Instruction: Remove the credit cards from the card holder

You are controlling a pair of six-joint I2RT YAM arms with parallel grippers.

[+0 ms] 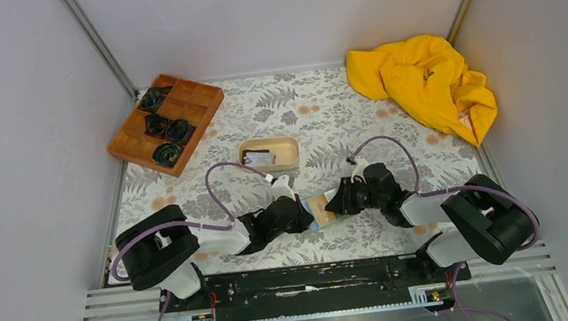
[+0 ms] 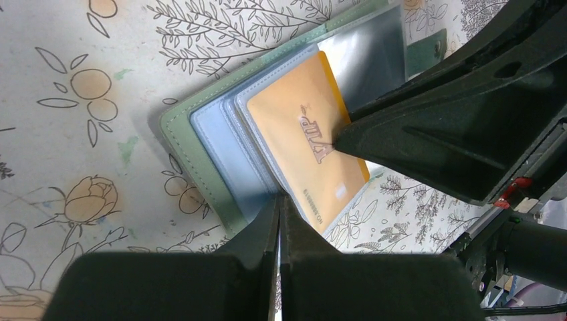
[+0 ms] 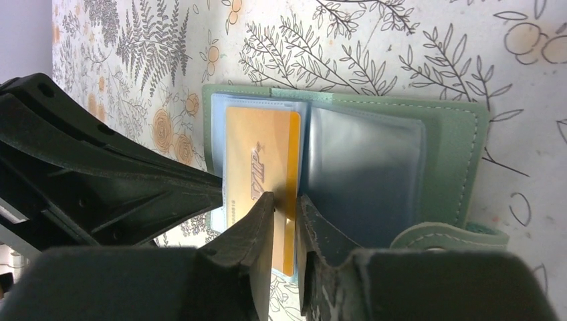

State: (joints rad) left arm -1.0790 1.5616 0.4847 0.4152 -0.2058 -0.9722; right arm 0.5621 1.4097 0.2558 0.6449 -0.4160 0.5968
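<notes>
1. Table, covered by a floral-print cloth. Both arms meet over its near centre.
2. Yellow garment, crumpled in the far right corner, well apart from the work.
3. Wooden compartment tray, far left, with dark coiled items in several cells.
4. Beige oval tray, just beyond the grippers. It holds a pale card and a dark one.
5. Left gripper: jaws fully together, tips pinching the near edge of the card holder, apparently to anchor it.
6. Right gripper: jaws narrowly parted, astride one long edge of the orange card. No firm clamp is visible.
7. Card holder: a green-grey folding wallet, lying open and flat on the cloth between the two grippers. It has light blue sleeves on one side and an empty clear window on the other. Judged light and floppy, likely to slide or lift unless held.
8. Orange card, marked "VIP", lies at the top sleeve with one long edge exposed toward the spine. Whether it is tucked in or resting on top cannot be told. Judged thin, stiff and slick-faced. It is best pinched at the exposed edge and drawn sideways. No other cards are discernible in the holder.
</notes>
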